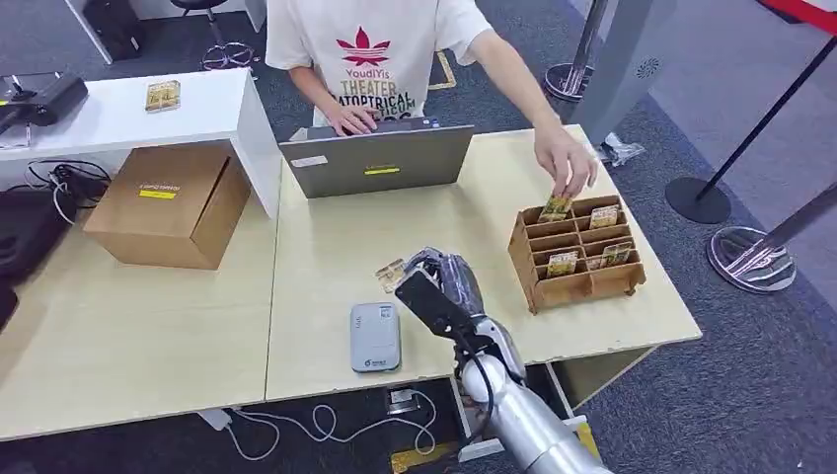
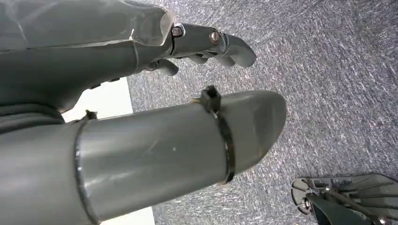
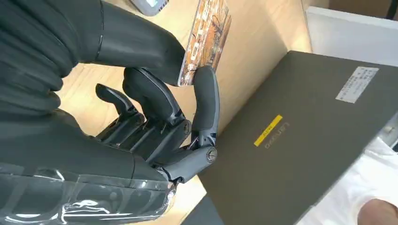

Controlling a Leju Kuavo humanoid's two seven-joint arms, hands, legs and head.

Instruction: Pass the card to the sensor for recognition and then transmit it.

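You are looking down at a pale wooden table (image 1: pixel 148 326) standing on grey carpet, with a person in a white printed T-shirt (image 1: pixel 380 49) at its far side. The right hand (image 1: pixel 444 288) is raised over the table's middle and pinches the card (image 3: pixel 206 40) between the thick thumb and one finger; in the right wrist view the card stands on edge with its printed orange face showing, while the other fingers are curled in below it. From the head view the card (image 1: pixel 392 274) pokes out on the hand's left, just above and beyond the grey sensor (image 1: pixel 375 336), which lies flat near the table's front edge. Card and sensor are near each other but apart.

Beyond the hand sits an open grey laptop (image 1: pixel 377 158), its lid turned toward you. To the right is a brown card rack (image 1: pixel 577 252) with several cards in its compartments; the person's hand (image 1: pixel 568 163) is over its far-left compartment, touching a card there. A cardboard box (image 1: pixel 170 205) sits well to the left, beside a white shelf (image 1: pixel 128 109).

Bare tabletop lies between the sensor, the laptop and the rack.

The left hand (image 2: pixel 206 44) hangs over the carpet, its fingers open and holding nothing.
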